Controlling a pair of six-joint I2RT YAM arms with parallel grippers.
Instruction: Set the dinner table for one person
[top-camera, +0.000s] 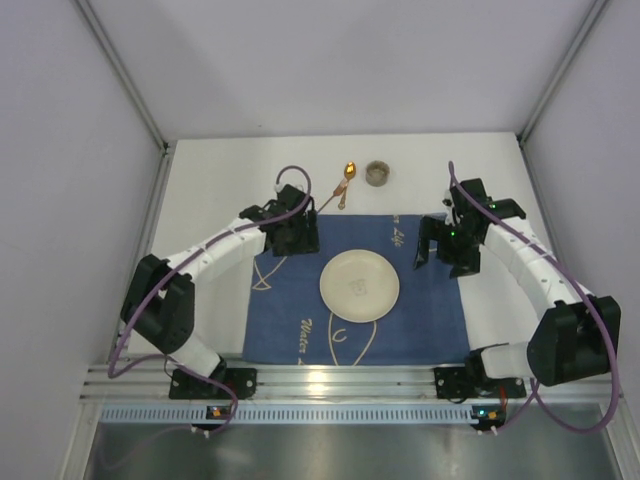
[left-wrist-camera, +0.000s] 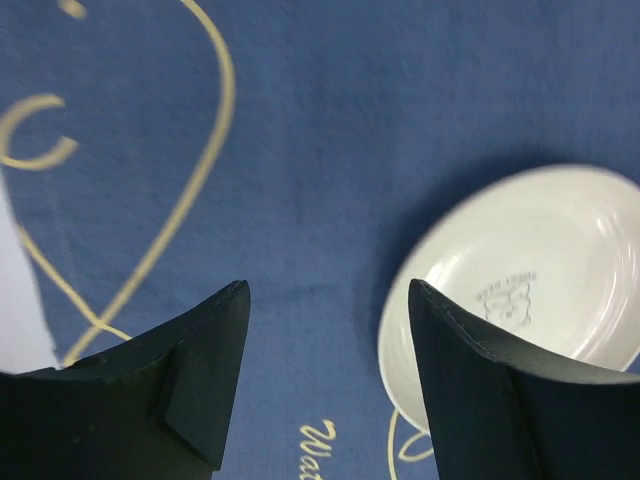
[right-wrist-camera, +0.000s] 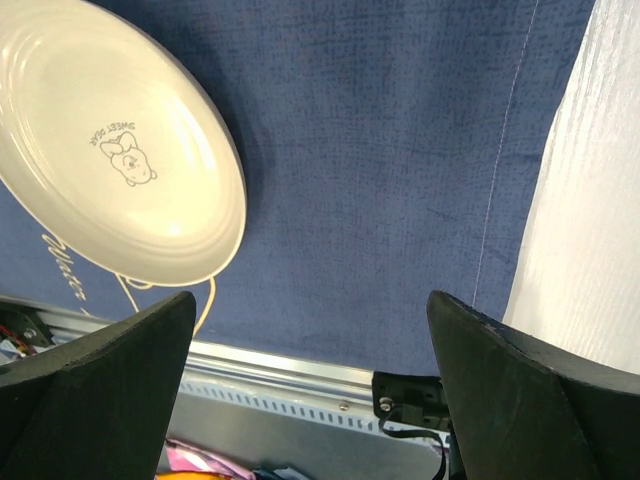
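On the white dinner table (top-camera: 220, 170) lies a navy cloth (top-camera: 420, 310) with a cream plate (top-camera: 359, 286) in its middle. The plate also shows in the left wrist view (left-wrist-camera: 540, 270) and the right wrist view (right-wrist-camera: 110, 150). A gold spoon (top-camera: 345, 184) and a small grey cup (top-camera: 377, 173) lie on the table behind the cloth. My left gripper (top-camera: 296, 240) is open and empty over the cloth's far left corner (left-wrist-camera: 330, 330). My right gripper (top-camera: 437, 250) is open and empty over the cloth's far right edge (right-wrist-camera: 310, 330).
White walls close in the table on the left, right and back. A metal rail (top-camera: 340, 380) runs along the near edge, also seen in the right wrist view (right-wrist-camera: 300, 370). Bare white tabletop (right-wrist-camera: 590, 200) lies right of the cloth.
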